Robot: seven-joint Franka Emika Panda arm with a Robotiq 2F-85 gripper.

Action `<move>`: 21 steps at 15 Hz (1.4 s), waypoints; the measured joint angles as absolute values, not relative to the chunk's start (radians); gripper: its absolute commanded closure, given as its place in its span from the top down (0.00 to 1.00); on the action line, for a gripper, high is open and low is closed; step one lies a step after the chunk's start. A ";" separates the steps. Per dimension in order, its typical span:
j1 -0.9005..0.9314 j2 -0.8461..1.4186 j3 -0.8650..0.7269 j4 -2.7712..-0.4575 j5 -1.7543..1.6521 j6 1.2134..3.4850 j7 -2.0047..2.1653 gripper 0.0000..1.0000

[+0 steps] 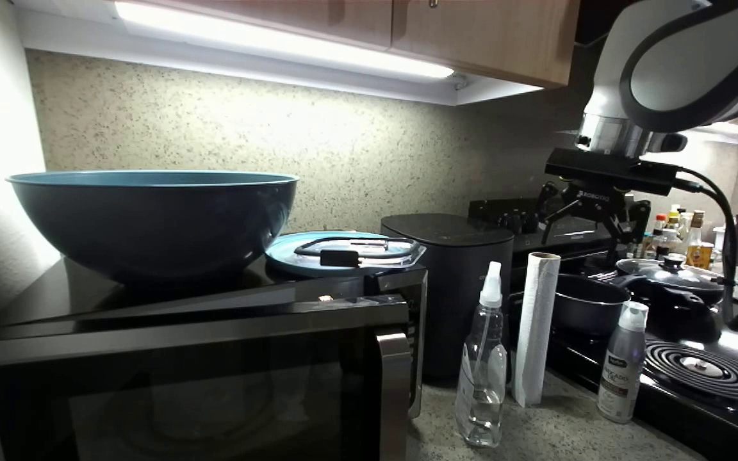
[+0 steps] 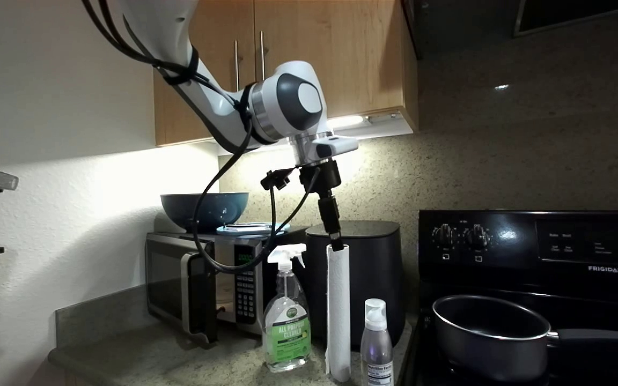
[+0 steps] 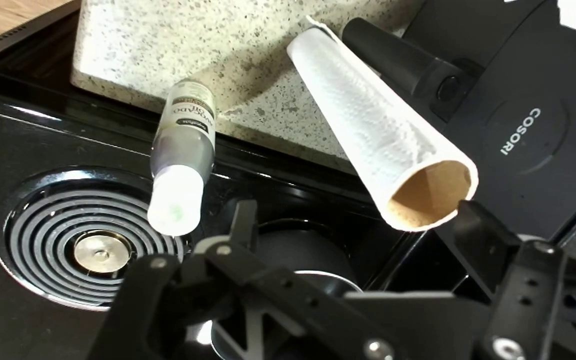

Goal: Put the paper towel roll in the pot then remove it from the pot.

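Observation:
The paper towel roll (image 1: 537,326) stands upright on the counter in both exterior views (image 2: 338,316). In the wrist view, the roll (image 3: 373,120) shows its hollow top end. My gripper (image 1: 578,248) is open and empty, pointing down at about the height of the roll's top. In an exterior view, its fingertips (image 2: 337,244) overlap the roll's top edge. In the wrist view, the right-hand fingertip is close to the roll's rim; I cannot tell if they touch. The pot (image 2: 486,351) sits on the stove; it also shows in an exterior view (image 1: 587,314) and, partly hidden by the gripper (image 3: 355,215), in the wrist view (image 3: 298,245).
A clear spray bottle (image 2: 287,332) and an avocado oil bottle (image 2: 377,343) stand either side of the roll. A dark air fryer (image 2: 354,279) is behind it. A microwave (image 1: 183,378) carries the teal bowl (image 1: 157,224). A lidded pan (image 1: 670,275) sits on the stove.

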State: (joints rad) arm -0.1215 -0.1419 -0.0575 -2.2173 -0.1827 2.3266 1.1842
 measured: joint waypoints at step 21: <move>-0.120 -0.102 -0.057 -2.208 -0.171 2.317 1.183 1.00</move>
